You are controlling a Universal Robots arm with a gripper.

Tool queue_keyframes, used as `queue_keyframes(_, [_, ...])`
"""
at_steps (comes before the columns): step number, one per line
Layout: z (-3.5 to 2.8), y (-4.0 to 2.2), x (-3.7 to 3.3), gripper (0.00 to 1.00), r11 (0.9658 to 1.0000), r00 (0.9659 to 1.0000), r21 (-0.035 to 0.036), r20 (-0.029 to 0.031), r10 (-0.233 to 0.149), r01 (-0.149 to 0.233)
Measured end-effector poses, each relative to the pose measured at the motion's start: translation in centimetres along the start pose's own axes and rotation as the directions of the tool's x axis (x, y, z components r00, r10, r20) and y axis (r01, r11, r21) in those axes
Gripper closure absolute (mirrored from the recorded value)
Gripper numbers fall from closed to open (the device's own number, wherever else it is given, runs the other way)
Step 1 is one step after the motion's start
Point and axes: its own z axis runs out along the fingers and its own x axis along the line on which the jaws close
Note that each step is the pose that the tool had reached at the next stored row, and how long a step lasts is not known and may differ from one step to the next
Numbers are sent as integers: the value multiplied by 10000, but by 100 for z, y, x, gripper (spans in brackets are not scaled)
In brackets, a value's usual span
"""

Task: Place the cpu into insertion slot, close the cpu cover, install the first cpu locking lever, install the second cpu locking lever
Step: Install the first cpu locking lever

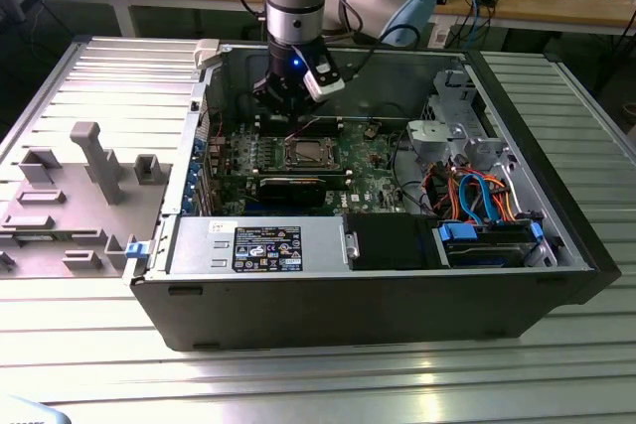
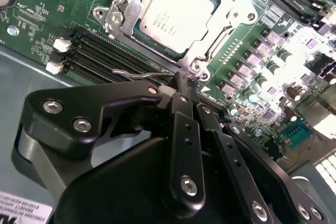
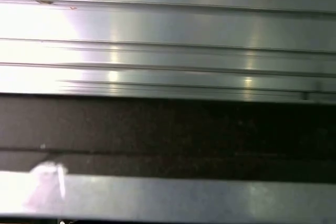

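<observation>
- Cpu (image 2: 176,17): flat square chip with a pale, matte silvery-beige top, seated in the insertion slot (image 2: 137,38) on the green motherboard (image 2: 39,17); in the second wrist view its edges run diagonally
- Cpu cover (image 2: 231,11): thin, glossy silvery metal frame lying flat around the chip, middle cut out
- Locking lever (image 2: 131,73): thin bent wire rod just beside the socket's near edge, its long axis running alongside the black memory slots (image 2: 94,59)
- Gripper (image 2: 181,85): black, bolted link fingers pressed together, tips at the lever's end near the socket corner; whether they pinch the wire cannot be told
- Exterior view: gripper (image 1: 288,96) hangs inside the open grey computer case (image 1: 348,295), above the socket
</observation>
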Motion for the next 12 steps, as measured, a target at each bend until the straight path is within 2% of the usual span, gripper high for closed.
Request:
queue_keyframes(3, [30, -1, -15, 89, 10000, 10000, -1, -28, 0, 0])
queue_keyframes(7, [55, -4, -81, 89, 10000, 10000, -3, -97, 0, 0])
queue_keyframes(9, [76, -7, -137, 89, 10000, 9999, -6, -163, 3, -3])
queue_keyframes(12, [106, -9, -172, 89, 10000, 9997, -8, -227, 2, -2])
